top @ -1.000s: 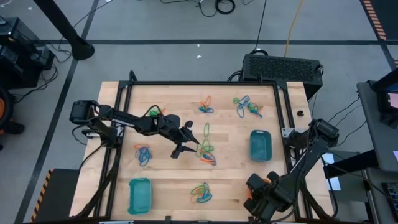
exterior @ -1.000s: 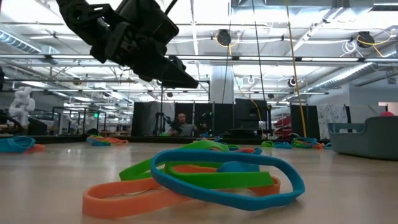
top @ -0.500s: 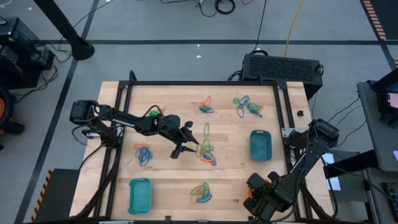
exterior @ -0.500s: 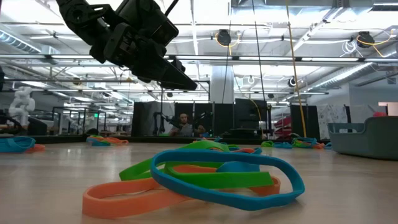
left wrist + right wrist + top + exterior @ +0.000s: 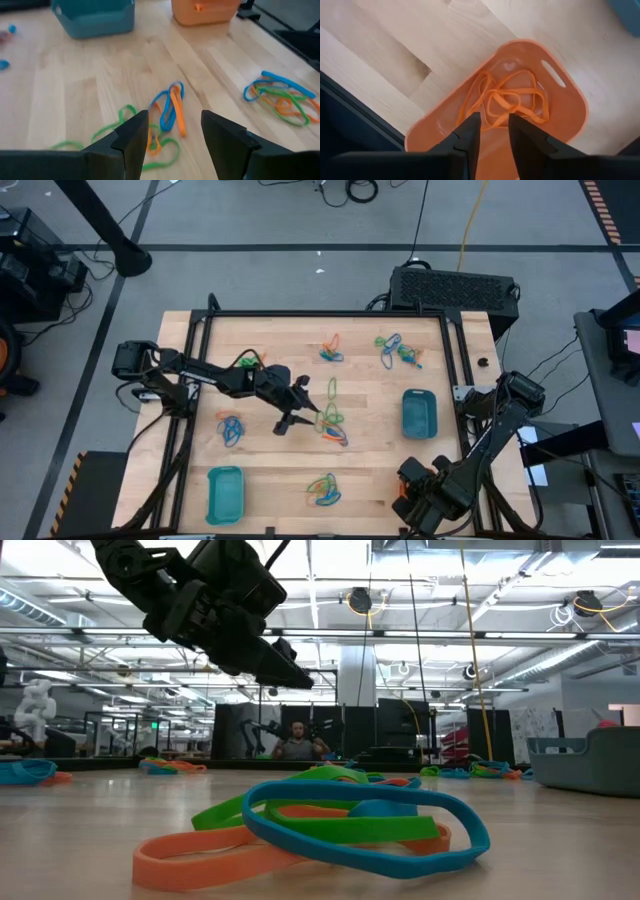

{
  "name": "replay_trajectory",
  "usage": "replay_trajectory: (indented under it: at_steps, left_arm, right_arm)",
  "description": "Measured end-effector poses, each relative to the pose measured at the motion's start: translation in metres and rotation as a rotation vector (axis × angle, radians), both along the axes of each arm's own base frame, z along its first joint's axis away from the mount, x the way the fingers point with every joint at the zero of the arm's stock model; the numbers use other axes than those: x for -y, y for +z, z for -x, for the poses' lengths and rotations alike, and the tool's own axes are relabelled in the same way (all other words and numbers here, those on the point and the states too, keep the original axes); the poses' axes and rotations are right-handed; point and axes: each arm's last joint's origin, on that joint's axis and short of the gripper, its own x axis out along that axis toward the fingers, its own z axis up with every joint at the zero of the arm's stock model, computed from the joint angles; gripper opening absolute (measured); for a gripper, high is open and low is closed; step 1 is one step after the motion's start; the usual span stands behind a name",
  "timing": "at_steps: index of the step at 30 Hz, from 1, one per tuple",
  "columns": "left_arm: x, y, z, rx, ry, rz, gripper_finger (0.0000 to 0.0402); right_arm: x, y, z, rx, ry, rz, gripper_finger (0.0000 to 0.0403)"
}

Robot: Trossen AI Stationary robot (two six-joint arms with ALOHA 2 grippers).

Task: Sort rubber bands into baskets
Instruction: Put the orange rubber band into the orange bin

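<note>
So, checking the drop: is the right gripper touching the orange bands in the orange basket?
No. The right wrist view shows the right gripper above the orange bands.

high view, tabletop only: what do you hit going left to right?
teal basket → blue rubber band pile → left gripper → mixed rubber band pile → green-blue rubber band pile → second teal basket
</note>
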Motion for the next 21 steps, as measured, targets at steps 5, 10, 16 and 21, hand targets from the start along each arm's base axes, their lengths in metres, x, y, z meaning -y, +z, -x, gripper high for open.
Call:
replay_trajectory:
  at_steps: [5,10,16,21]
  left_arm:
    - [0.0,0.001,0.0,-0.116,0.0,0.005,0.0191]
    - [0.001,0.011,0.013,-0.216,0.0,0.008,0.0191]
    - [0.012,0.047,0.037,-0.152,0.004,0.057,0.0191]
    - [0.032,0.067,0.065,-0.059,0.028,0.021,0.0191]
  right_arm:
    - [0.001,0.001,0.0,-0.003,0.035,-0.007,0.01]
    - [0.007,0.009,-0.009,0.034,0.101,-0.005,0.01]
    - [0.021,0.015,-0.033,0.14,0.249,0.052,0.01]
    - [0.039,0.016,-0.056,0.18,0.366,0.06,0.01]
